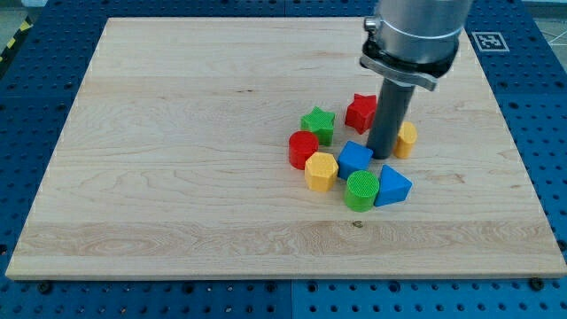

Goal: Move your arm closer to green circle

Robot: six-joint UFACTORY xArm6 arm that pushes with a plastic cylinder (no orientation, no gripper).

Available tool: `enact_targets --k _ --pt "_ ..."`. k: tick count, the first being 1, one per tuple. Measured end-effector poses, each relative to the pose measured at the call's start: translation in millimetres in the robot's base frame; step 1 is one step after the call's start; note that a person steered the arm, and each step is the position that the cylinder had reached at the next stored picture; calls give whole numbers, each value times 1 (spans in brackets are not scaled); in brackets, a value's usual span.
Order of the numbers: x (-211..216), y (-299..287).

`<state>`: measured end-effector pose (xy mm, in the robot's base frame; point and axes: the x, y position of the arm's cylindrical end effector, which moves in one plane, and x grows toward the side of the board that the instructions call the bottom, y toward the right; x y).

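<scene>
The green circle (361,190) lies on the wooden board (177,133), at the lower edge of a cluster of blocks right of centre. My tip (383,157) stands just above and right of it, between the blue cube (354,159) on its left and the yellow block (406,140) on its right. The blue triangle (392,186) touches the green circle's right side. The gap between the tip and the green circle is about one block's width.
A yellow hexagon (321,171), a red cylinder (303,148), a green star (317,125) and a red star (361,112) make up the rest of the cluster. The arm's grey body (416,35) hangs over the board's top right.
</scene>
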<state>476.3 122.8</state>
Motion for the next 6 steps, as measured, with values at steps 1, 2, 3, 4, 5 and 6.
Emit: enact_targets --k 1,2,3,4,5,6 --pt "24 18" --pt "52 37" --pt "84 40" --pt "91 4" --pt "84 -23" --pt "59 -27"
